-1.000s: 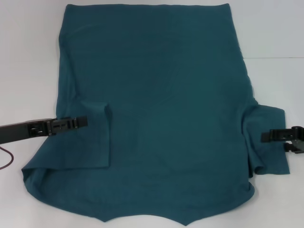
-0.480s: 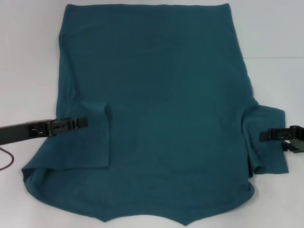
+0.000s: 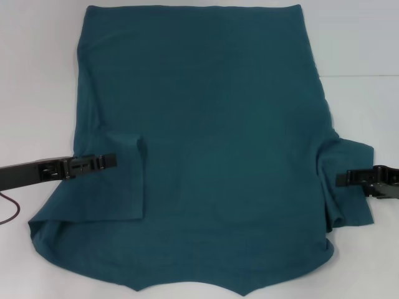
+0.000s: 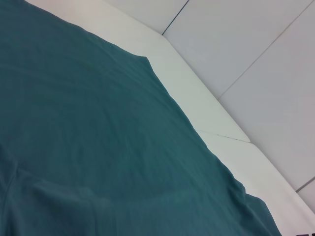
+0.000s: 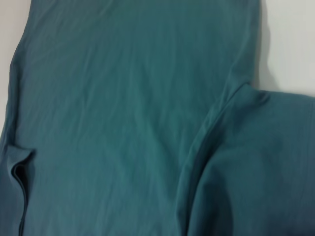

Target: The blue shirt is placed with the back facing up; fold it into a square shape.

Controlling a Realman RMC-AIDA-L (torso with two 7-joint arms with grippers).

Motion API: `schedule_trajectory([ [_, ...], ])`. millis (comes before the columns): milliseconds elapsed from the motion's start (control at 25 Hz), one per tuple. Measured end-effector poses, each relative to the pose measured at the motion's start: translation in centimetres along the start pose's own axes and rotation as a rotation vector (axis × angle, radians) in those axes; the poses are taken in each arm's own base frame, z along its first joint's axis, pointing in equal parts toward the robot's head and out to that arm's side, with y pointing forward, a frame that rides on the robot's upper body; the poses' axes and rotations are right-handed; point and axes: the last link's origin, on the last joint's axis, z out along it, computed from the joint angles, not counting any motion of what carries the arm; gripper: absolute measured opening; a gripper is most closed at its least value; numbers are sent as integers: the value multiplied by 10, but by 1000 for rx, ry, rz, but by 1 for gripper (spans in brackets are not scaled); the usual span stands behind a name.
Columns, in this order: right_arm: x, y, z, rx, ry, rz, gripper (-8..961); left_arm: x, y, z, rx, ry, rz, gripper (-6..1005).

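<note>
You see the blue shirt (image 3: 206,143) lying flat on the white counter (image 3: 37,75), plain side up. It fills most of the counter's middle, and its straight edge runs along the far edge. Its curved edge hangs near the front edge of the counter, close to you.

The left sleeve (image 3: 118,177) is folded in and lies on top of the shirt, on the left side. The left gripper (image 3: 93,163) reaches in low from the counter's left edge. Its tip sits over that folded sleeve, a little below the sleeve's top edge. You cannot tell if it is wide or narrow, or if it pinches the cloth.

The right sleeve (image 3: 350,187) sticks out flat toward the counter's right edge, with a bumpy fold where it joins the shirt. The right gripper (image 3: 349,179) comes in from the right edge and sits over this sleeve, about halfway across it. You cannot tell if it is wide or narrow, or if it holds the sleeve.

In the left wrist view you see only blue shirt (image 4: 98,147) and white counter (image 4: 197,98). In the right wrist view you see the shirt (image 5: 123,98) with the right sleeve (image 5: 256,167) beside it, and soft wrinkles in the cloth.

A thin dark red cable (image 3: 7,208) loops by the counter's left edge, under the left arm.
</note>
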Motion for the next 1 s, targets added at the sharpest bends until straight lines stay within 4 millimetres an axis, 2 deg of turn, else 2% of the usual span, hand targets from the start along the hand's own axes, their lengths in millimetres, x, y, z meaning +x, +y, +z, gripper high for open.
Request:
schedule_trajectory([
  [240,0,-1,-1,3,4,14,775,0,0,0,1,0,0,795],
  [400,-1,-3,-2,12,1,16,528,0,0,0,1,1,0,796],
  [600,-1,-5,-2,20,-5,20,283,0,0,0,1,1,0,797],
  [840,-1,-6,-3,23,-8,14,83,0,0,0,1,2,0,796],
  [1000,-3,-7,-4,36,-14,-2,19,1,0,-1,0,6,-1,796],
])
